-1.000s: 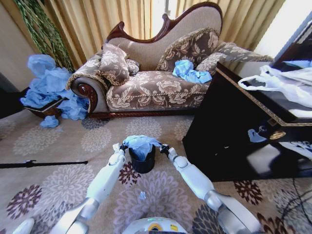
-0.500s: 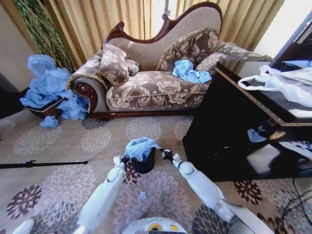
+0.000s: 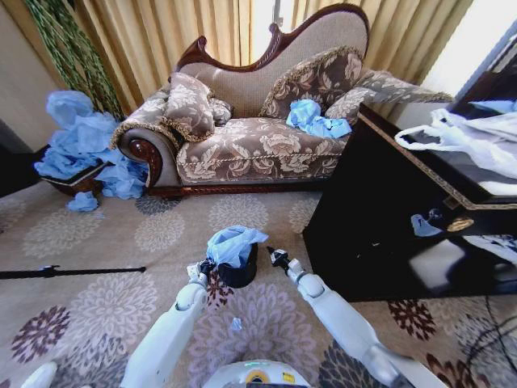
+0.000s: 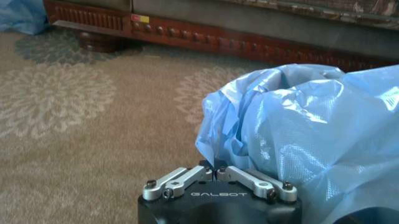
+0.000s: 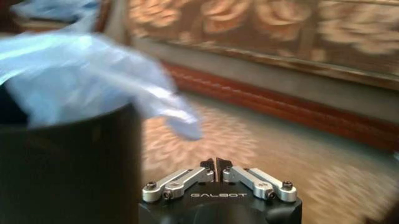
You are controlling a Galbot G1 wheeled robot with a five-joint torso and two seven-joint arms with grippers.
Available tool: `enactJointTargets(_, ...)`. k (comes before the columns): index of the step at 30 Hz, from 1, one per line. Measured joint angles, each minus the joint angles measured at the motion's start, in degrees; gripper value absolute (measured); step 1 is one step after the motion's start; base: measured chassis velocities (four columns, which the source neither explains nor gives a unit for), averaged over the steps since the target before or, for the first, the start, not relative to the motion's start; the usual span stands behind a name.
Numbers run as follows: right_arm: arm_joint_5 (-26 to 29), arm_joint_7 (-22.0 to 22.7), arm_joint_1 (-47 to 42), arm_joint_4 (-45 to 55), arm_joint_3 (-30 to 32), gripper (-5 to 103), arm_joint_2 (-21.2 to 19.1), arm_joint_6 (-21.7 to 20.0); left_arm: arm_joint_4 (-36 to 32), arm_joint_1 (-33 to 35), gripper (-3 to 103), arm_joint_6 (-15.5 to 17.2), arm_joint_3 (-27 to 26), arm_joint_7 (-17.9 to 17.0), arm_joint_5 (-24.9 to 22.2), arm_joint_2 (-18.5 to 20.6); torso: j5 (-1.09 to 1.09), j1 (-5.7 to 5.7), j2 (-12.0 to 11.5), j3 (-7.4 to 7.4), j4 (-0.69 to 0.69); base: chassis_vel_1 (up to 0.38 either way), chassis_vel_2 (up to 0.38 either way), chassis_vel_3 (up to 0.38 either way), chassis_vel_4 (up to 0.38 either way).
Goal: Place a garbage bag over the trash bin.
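While garbage bag point(image 3: 233, 242) drapes trash bin point(image 3: 239, 273), both jaws flank it.

Daylight enters through the curtains point(image 3: 161, 32) behind the sofa point(image 3: 258, 121); a bright gap in them blows out to white. Strong glare also at the upper right corner. Room evenly lit, shadows soft and faint on the carpet point(image 3: 97, 234). The glossy black cabinet point(image 3: 380, 218) reflects pale patches. Head view bends straight lines near its edges, wide-angle distortion. Left wrist view is sharp: the garbage bag point(image 4: 311, 126) shows crisp wrinkles with small highlights. Right wrist view is smeared by motion blur; bag, trash bin point(image 5: 68, 163) and sofa base all soft, tint warm.
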Motion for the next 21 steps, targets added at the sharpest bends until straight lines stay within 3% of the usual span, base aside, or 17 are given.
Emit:
enactJointTargets(3, 7.72, 5.50, -4.65, 8.46, 2.68, 9, -1.35, -4.90, 0.43, -0.32, 0, -0.32, -0.11, 0.27, -0.04, 0.27, -0.01, 0.00, 0.00, 0.00, 0.00, 0.000, 0.000, 0.000, 0.000)
enactJointTargets(5, 9.44, 6.38, -5.26, 9.87, 2.78, 9, -1.43, -5.80, 0.60, -0.33, 0, -0.41, -0.11, 0.38, -0.04, 0.27, -0.01, 0.00, 0.00, 0.00, 0.01, 0.000, 0.000, 0.000, 0.000)
enactJointTargets(6, 14.02, 8.93, -6.57, 13.55, 2.77, 18, -1.46, -8.21, 0.97, -0.35, 0, -0.53, -0.12, 0.67, -0.03, 0.27, -0.01, 0.00, 0.00, 0.00, 0.00, 0.000, 0.000, 0.000, 0.000)
enactJointTargets(8, 23.64, 13.73, -7.90, 19.94, 2.13, 23, -0.95, -13.23, 1.75, -0.38, 0, -0.86, -0.12, 0.86, 0.17, 0.05, -0.03, 0.00, 0.00, 0.00, 0.03, 0.000, 0.000, 0.000, 0.000)
enactJointTargets(9, 23.64, 13.73, -7.90, 19.94, 2.13, 23, -0.95, -13.23, 1.75, -0.38, 0, -0.86, -0.12, 0.86, 0.17, 0.05, -0.03, 0.00, 0.00, 0.00, 0.03, 0.000, 0.000, 0.000, 0.000)
enactJointTargets(11, 34.01, 18.15, -8.11, 24.88, 1.76, 34, 0.13, -16.97, 2.17, -0.38, 0, -1.08, -0.07, 0.97, 0.32, -0.13, -0.02, 0.00, 0.00, 0.00, 0.04, 0.000, 0.000, 0.000, 0.000)
enactJointTargets(12, 34.01, 18.15, -8.11, 24.88, 1.76, 34, 0.13, -16.97, 2.17, -0.38, 0, -1.08, -0.07, 0.97, 0.32, -0.13, -0.02, 0.00, 0.00, 0.00, 0.04, 0.000, 0.000, 0.000, 0.000)
enactJointTargets(15, 47.51, 23.46, -7.27, 29.00, 1.99, 51, 1.97, -20.33, 2.40, -0.38, 0, -1.23, -0.04, 1.04, 0.35, -0.24, -0.02, 0.00, 0.00, 0.00, 0.02, 0.000, 0.000, 0.000, 0.000)
enactJointTargets(16, 51.59, 25.06, -6.64, 29.87, 2.26, 51, 2.77, -20.84, 2.48, -0.38, 0, -1.30, -0.04, 1.09, 0.35, -0.26, -0.03, 0.00, 0.00, 0.00, 0.03, 0.000, 0.000, 0.000, 0.000)
enactJointTargets(21, 65.28, 28.52, -4.26, 30.42, 4.38, 72, 5.79, -21.37, 3.13, -0.41, 0, -1.62, -0.05, 1.19, 0.61, -0.36, -0.02, 0.01, 0.00, 0.00, 0.02, 0.000, 0.000, 0.000, 0.000)
